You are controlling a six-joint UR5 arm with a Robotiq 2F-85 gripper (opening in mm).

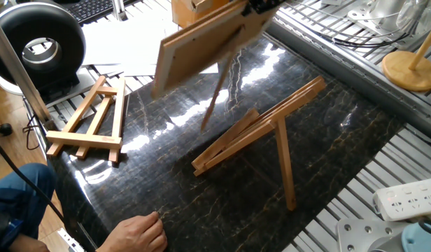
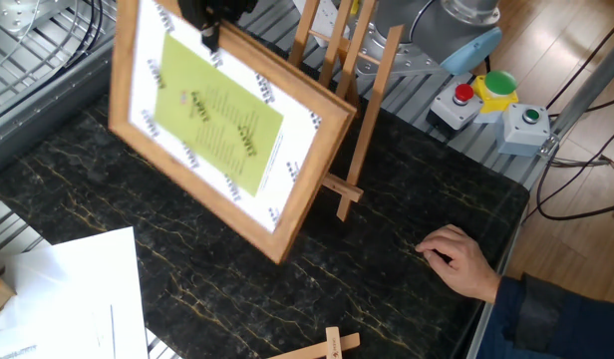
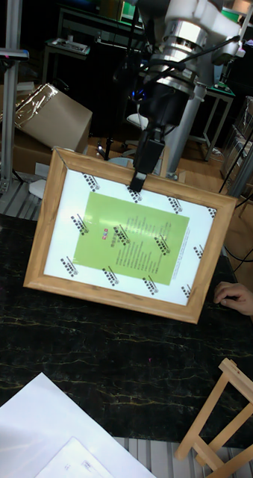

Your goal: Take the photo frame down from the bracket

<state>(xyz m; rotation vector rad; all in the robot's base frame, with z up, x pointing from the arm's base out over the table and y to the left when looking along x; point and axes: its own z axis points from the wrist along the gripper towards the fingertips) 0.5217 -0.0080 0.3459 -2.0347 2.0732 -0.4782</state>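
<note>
End effector (image 3: 138,181) clamped on top edge of the photo frame (image 3: 130,237), one finger (image 3: 139,179) lying over the glass side, the other behind the board; in one fixed view only its black tip (image 1: 261,3) shows at the frame's (image 1: 205,46) upper corner. Frame (image 2: 215,130) hangs in the air below the end effector, tilted, clear of the desk (image 2: 187,269) and not touching the bracket (image 2: 349,90). Its thin strut leg (image 1: 217,92) dangles free under the tan back, tip above the dark marble top (image 1: 320,161). Bracket (image 1: 261,133) stands just beside and below the end effector, ledge bare, long rear leg (image 1: 285,164) propped on the desk. Front of frame shows green printed sheet (image 3: 129,238) w/ white mat. Farther from the end effector, across the desk, a smaller folded easel (image 1: 89,122) lies flat near the edge. A person's hand (image 2: 459,259) rests on the desk edge, well apart from the end effector, on the far side of the bracket. White paper (image 2: 73,294) at the desk corner, below the held frame's lower edge. Red & green buttons (image 2: 486,90) sit beyond the bracket.
</note>
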